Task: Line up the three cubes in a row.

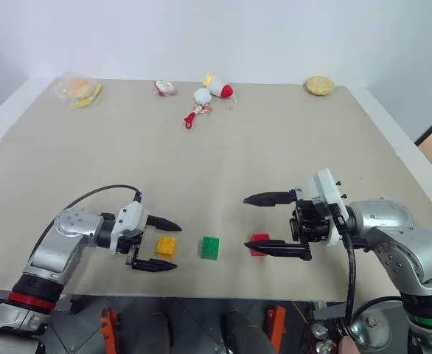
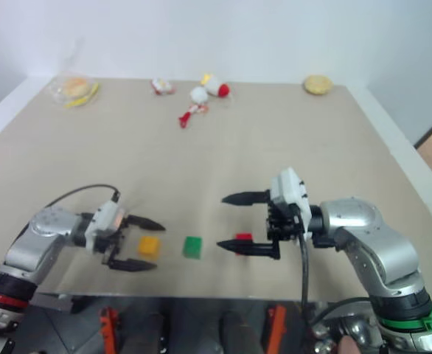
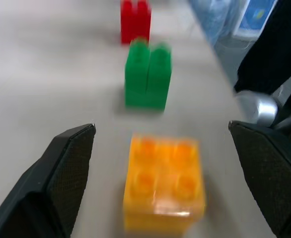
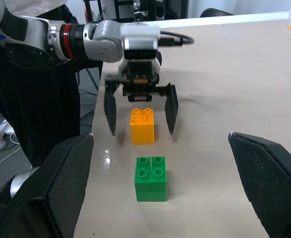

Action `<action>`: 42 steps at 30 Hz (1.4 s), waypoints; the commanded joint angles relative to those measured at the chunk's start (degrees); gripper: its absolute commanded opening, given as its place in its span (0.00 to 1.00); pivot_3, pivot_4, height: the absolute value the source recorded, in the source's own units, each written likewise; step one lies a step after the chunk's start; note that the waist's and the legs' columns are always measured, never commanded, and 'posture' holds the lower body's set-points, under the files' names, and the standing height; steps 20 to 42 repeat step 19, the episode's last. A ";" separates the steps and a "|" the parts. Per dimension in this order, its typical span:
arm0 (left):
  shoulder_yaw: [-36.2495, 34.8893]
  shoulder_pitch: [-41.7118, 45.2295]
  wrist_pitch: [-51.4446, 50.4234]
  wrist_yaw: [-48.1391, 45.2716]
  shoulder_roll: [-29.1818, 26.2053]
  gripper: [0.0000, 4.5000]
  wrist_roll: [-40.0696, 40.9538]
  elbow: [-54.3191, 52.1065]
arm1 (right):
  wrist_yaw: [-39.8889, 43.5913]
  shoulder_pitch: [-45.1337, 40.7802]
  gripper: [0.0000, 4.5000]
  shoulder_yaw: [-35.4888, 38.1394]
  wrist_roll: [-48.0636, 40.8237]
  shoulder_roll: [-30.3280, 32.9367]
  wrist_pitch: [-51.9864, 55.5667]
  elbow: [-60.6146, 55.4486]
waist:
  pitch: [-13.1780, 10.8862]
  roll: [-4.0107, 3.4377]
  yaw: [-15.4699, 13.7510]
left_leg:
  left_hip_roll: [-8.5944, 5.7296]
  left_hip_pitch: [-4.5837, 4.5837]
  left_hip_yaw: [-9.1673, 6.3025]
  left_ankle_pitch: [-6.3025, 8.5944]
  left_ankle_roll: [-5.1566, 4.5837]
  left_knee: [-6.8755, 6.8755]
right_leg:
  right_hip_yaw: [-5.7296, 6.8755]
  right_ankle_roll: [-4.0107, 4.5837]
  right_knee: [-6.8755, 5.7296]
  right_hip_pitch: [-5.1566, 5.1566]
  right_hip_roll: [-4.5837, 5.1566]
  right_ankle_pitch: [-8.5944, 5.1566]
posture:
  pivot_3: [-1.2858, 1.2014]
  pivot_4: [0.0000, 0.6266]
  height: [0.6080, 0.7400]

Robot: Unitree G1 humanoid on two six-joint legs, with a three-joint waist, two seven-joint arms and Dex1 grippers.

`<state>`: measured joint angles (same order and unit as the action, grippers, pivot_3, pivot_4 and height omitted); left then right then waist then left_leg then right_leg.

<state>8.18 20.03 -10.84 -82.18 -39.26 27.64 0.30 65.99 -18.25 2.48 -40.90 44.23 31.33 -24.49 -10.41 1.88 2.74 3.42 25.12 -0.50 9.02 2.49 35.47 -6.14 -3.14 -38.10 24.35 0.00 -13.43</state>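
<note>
While the right pincer (image 1: pixel 270 224) partly hides the red cube (image 1: pixel 259 243), both pincers spread, left pincer (image 1: pixel 166 243) straddling the yellow cube (image 1: pixel 166 246).

Bright, even room light falls from overhead, leaving only faint, soft shadows on the table (image 1: pixel 223 155). Close up, the yellow cube (image 3: pixel 164 182) and the green cube (image 3: pixel 148 74) look smeared and out of focus.

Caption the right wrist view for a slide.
Left gripper open around the yellow cube, green cube in line on the tan table.
</note>
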 commanded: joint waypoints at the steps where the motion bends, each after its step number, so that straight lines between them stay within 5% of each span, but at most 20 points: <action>1: -7.84 4.96 -15.34 12.18 2.26 0.99 13.01 -9.10 | -3.59 1.94 1.00 7.87 -6.75 -0.38 2.49 -1.23 | -0.01 0.02 -0.13 | 0.00 0.00 -0.02 0.00 0.00 0.01 | 0.00 -0.01 0.00 -0.01 -0.01 0.00 | 0.52 0.24 0.97; 7: -19.32 6.40 -24.83 48.11 16.57 0.99 18.40 -13.78 | -19.23 6.35 1.00 15.21 -7.47 -8.37 1.81 0.37 | 0.00 0.02 0.04 | -0.03 -0.09 -0.03 -0.01 -0.02 0.16 | 0.07 -0.27 0.01 -0.36 0.06 -0.07 | 0.52 0.24 0.97; 15: -24.00 -2.71 -10.45 75.89 27.68 0.99 -2.20 -11.83 | -46.40 8.47 1.00 13.50 11.59 -26.32 -10.78 5.42 | 0.03 0.02 -0.02 | -0.02 -0.13 -0.12 -0.09 0.06 0.08 | -0.10 -0.19 -0.04 -0.23 -0.17 0.13 | 0.52 0.24 0.97; 19: -21.37 -4.94 -4.57 77.24 28.16 0.99 -9.02 -8.24 | -52.60 9.79 1.00 11.78 18.43 -32.16 -16.12 10.17 | 0.03 0.02 -0.02 | -0.11 -0.06 -0.03 -0.13 0.13 0.09 | -0.19 -0.24 -0.02 -0.18 -0.08 0.17 | 0.52 0.24 0.97; 42: -21.37 -4.94 -4.57 77.24 28.16 0.99 -9.02 -8.24 | -52.60 9.79 1.00 11.78 18.43 -32.16 -16.12 10.17 | 0.03 0.02 -0.02 | -0.11 -0.06 -0.03 -0.13 0.13 0.09 | -0.19 -0.24 -0.02 -0.18 -0.08 0.17 | 0.52 0.24 0.97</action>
